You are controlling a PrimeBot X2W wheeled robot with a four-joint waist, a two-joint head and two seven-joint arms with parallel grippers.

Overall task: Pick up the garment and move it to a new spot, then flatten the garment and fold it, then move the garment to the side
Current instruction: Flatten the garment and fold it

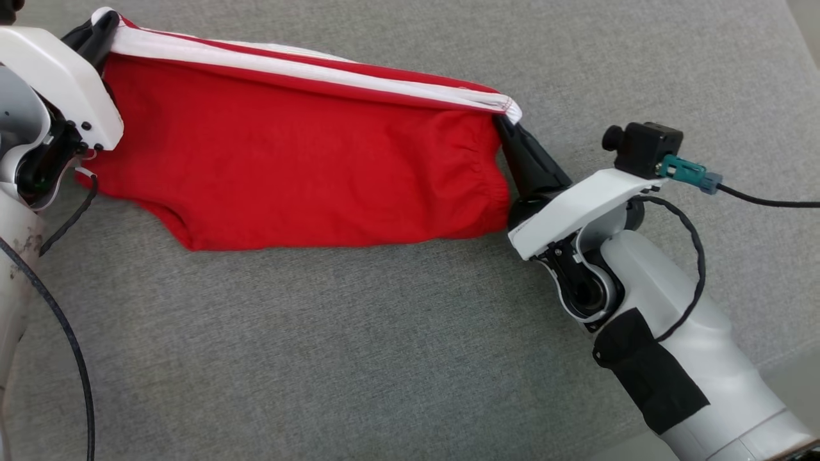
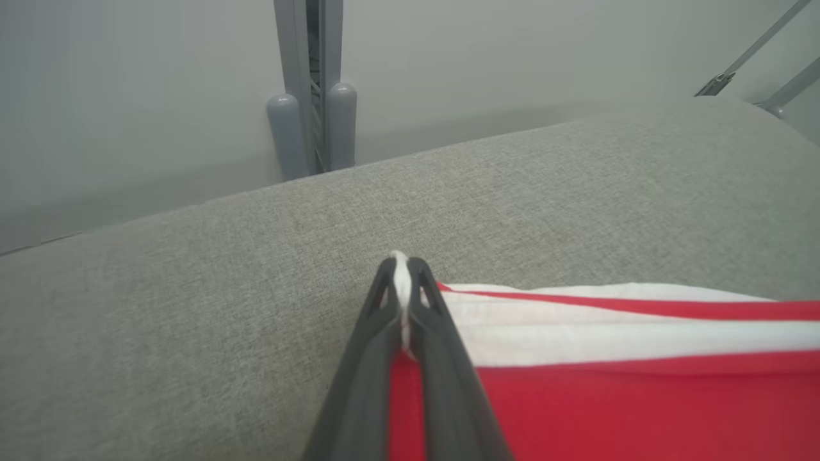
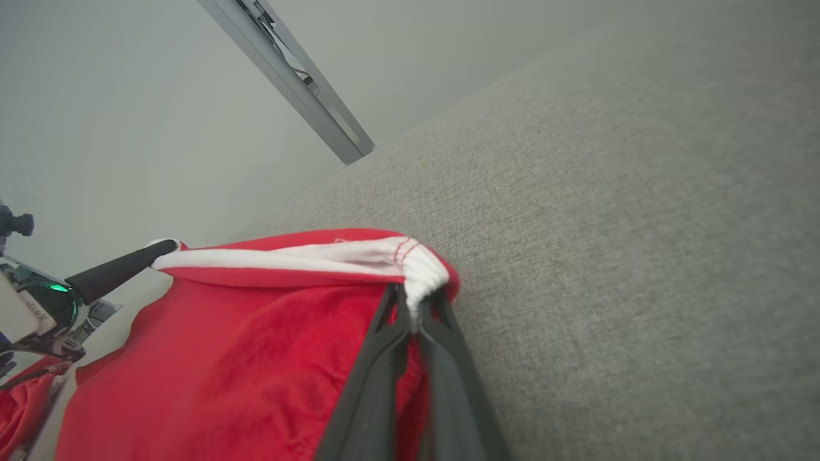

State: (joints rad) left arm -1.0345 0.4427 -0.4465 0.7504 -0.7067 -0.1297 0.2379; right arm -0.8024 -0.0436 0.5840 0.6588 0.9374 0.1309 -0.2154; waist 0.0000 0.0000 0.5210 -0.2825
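Closest to you in the head view is the pale right forearm (image 1: pixel 679 358), coming up from the lower right corner with a patch of black tape (image 1: pixel 647 378) wrapped on it; a small black camera (image 1: pixel 640 147) sits on its wrist with a dark cable (image 1: pixel 769 202) running off to the right edge.

Beyond that wrist you see the right gripper (image 1: pixel 510 128), its two dark fingers pressed together on the right end of the garment's white band (image 1: pixel 307 67); the right wrist view shows you the same pinch, with bunched white cloth squeezed between the tips.

At the upper left, your left gripper (image 1: pixel 102 29) is clamped on the other end of that band; in the left wrist view a sliver of white fabric pokes out from between its closed fingertips (image 2: pixel 419 282).

You have the red garment (image 1: pixel 288 160) strung between the two grippers across the upper middle of the head view; its white band runs taut from one pinch to the other, sloping down toward the right; the red body spreads out below the band toward you, with gathered wrinkles at its right end.

Under it all lies a grey woven cushion surface (image 1: pixel 320 352); you cannot tell whether the lower red edge touches it or hangs just above.

A grey upright post (image 2: pixel 314 128) stands behind the cushion in the left wrist view.
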